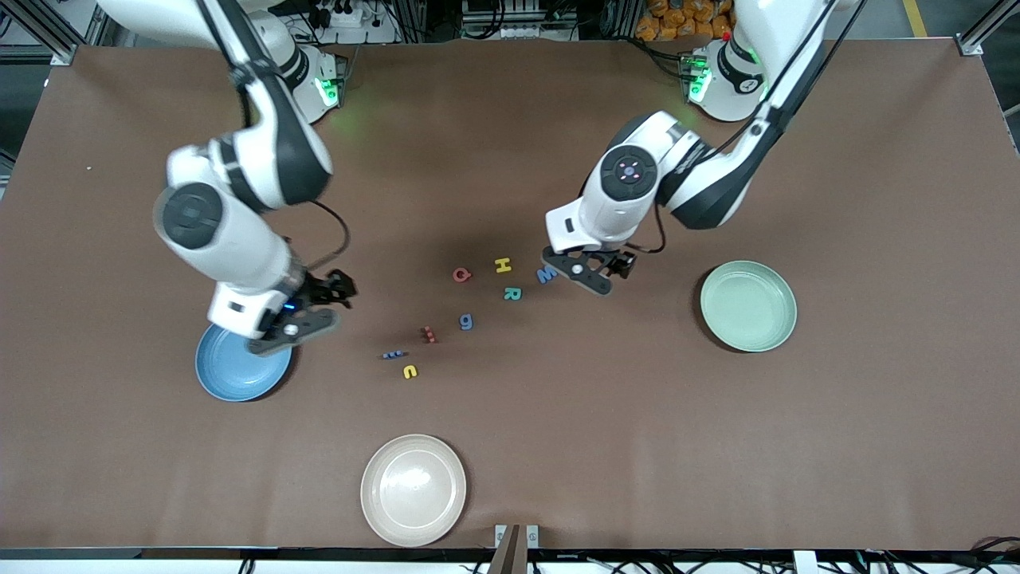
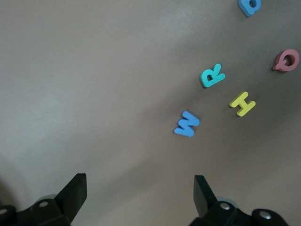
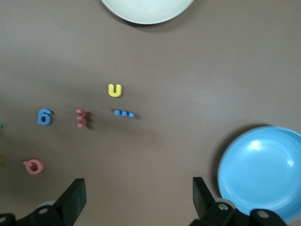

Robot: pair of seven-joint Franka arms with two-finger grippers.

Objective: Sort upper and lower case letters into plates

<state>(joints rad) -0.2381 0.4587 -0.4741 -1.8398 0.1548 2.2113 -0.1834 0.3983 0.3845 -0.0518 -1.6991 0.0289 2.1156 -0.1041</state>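
Observation:
Several tiny letters lie mid-table: red Q [image 1: 461,275], yellow H [image 1: 503,265], blue W [image 1: 547,275], teal R [image 1: 512,293], blue g [image 1: 466,321], a red letter [image 1: 429,334], a blue letter on edge [image 1: 394,355] and a yellow letter [image 1: 409,371]. The blue plate [image 1: 239,375] lies toward the right arm's end, the mint green plate [image 1: 747,306] toward the left arm's end; both look empty. My left gripper [image 1: 596,275] hangs open and empty beside the W [image 2: 187,124]. My right gripper [image 1: 307,319] is open and empty over the blue plate's rim [image 3: 263,172].
A beige plate [image 1: 413,489] lies near the table's front edge, nearer the front camera than the letters. The left wrist view also shows R [image 2: 212,75], H [image 2: 242,103] and Q [image 2: 286,60]. The right wrist view shows the yellow letter [image 3: 114,90].

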